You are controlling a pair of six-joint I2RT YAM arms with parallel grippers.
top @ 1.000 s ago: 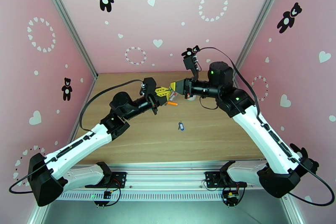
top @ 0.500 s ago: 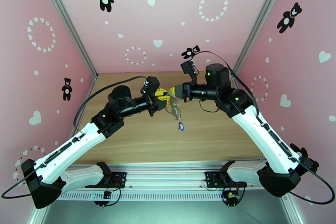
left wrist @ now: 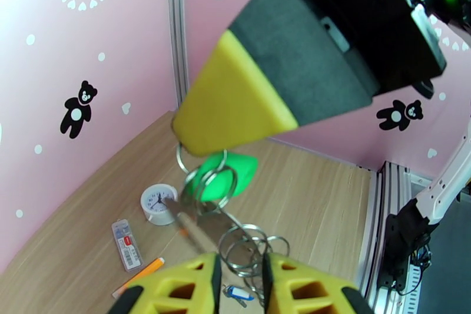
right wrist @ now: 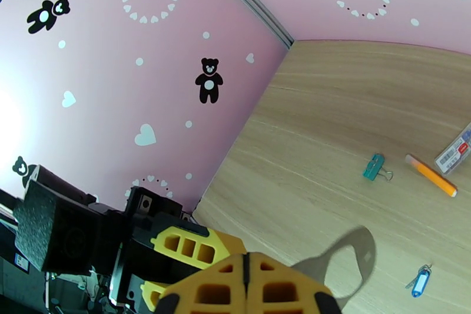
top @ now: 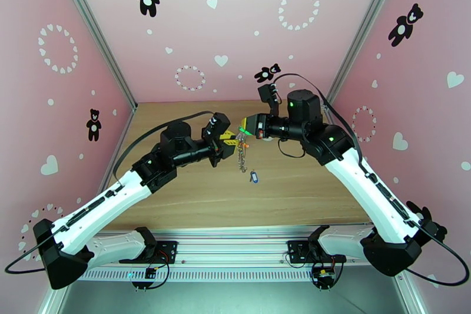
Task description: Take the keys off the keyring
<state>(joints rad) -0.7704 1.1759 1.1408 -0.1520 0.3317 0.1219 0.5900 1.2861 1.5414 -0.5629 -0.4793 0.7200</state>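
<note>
The keyring (top: 241, 156) hangs as a grey chain of small metal rings between my two grippers, above the table. My left gripper (top: 228, 143) is shut on its cluster of rings (left wrist: 250, 250), which sit in the narrow gap between the yellow fingers (left wrist: 176, 286). My right gripper (top: 243, 128) is shut on a small ring (left wrist: 183, 156) at the top. The green key (left wrist: 226, 177) dangles just below that tip. A grey metal loop (right wrist: 350, 256) sticks out past the right fingertips (right wrist: 265, 286). The blue key (top: 254, 177) lies loose on the table, off the keyring.
An orange pen (right wrist: 431, 175), a teal binder clip (right wrist: 372, 167) and a small clear box (left wrist: 126, 238) lie on the wooden table (top: 306, 191). A little white clock (left wrist: 158, 203) stands near the back wall. Pink walls close in three sides.
Both grippers have stayed close together. The keyring now hangs straight down between them. The green key has come into view at the right tip. The blue key has stayed on the table.
</note>
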